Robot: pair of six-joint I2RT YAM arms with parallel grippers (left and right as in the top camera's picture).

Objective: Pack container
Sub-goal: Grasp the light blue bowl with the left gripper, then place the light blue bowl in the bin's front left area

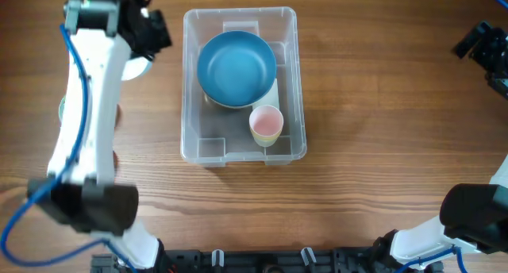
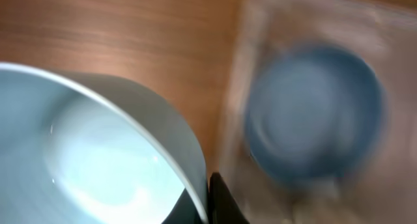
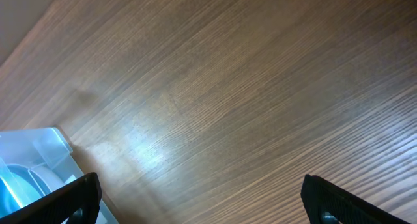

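Stretched forward, left end effector (image 1: 139, 57) grips pale bowl (image 2: 98, 165) beside container (image 1: 187, 106).

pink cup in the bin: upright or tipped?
Upright. Overhead, the cup shows its round open mouth facing straight up, standing in the bin beside the blue bowl.

No words, numbers, brands or signs can be read on the container (image 1: 190, 106) or anything else in view.
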